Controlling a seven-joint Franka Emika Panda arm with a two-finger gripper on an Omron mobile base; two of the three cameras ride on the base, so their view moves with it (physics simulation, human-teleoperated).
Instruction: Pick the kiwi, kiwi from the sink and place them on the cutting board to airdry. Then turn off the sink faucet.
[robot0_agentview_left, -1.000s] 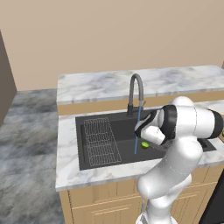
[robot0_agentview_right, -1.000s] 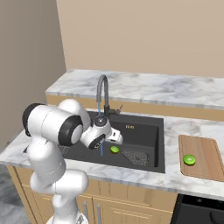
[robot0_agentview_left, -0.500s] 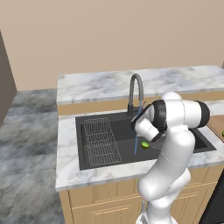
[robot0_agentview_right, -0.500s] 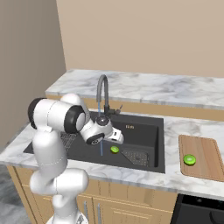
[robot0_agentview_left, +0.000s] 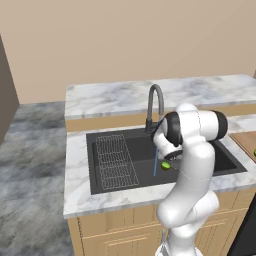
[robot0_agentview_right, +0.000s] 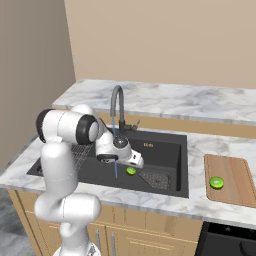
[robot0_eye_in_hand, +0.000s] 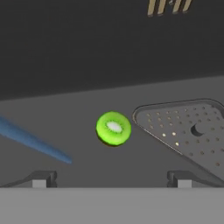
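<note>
One lime-green kiwi (robot0_eye_in_hand: 113, 128) lies on the floor of the dark sink (robot0_agentview_right: 165, 150), beside the mesh drain grate (robot0_eye_in_hand: 188, 131). My gripper (robot0_eye_in_hand: 111, 179) hangs open just above and in front of this kiwi (robot0_agentview_right: 131, 171), with nothing between its fingertips (robot0_eye_in_hand: 41, 178). The second kiwi (robot0_agentview_right: 216, 182) rests on the brown cutting board (robot0_agentview_right: 232, 175) to the right of the sink. The gooseneck faucet (robot0_agentview_right: 117, 107) stands behind the basin. A thin blue stream of water (robot0_agentview_right: 115, 167) runs from its spout.
A wire rack (robot0_agentview_left: 116, 160) fills the left part of the sink (robot0_agentview_left: 135, 140). The marble counter (robot0_agentview_left: 75, 165) rings the basin, with a raised ledge (robot0_agentview_left: 115, 97) behind it. The water stream (robot0_eye_in_hand: 30, 140) falls close to the left of the gripper.
The arm's elbow has swung left over the basin and the hand has come closer to the kiwi in the sink. The gripper stays open; both kiwis lie where they were.
</note>
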